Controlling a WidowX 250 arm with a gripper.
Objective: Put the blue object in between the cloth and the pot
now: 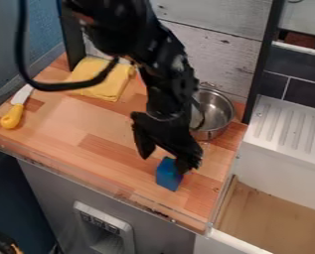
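Gripper (164, 165) hangs over the near right part of the counter (66, 130), fingers well spread, nothing held. Right-hand finger in the view overlaps the top of the blue block (167, 175); can't tell if it touches. Left-hand finger is clear of the block, off to its left and a bit farther back.

Block sits on the wood close to the near edge, toward the right. Looks upright.

Target is the gap between the yellow cloth (113, 88), far left, and the metal pot (220, 115), far right. Arm covers part of that gap, so can't confirm how much room there is.

Status: placement not done. Block is on the near side of both the cloth and the pot, not between them. My read is we're at the pick stage: gripper is about at the block but has no grasp.

Left to do: centre the fingers over the block, close, lift, carry to the far side, lower between cloth and pot, release, back off.

Risks, my guess: closing off-centre could tip the block or push it toward the near edge. On the carry, going too far right could knock the pot.
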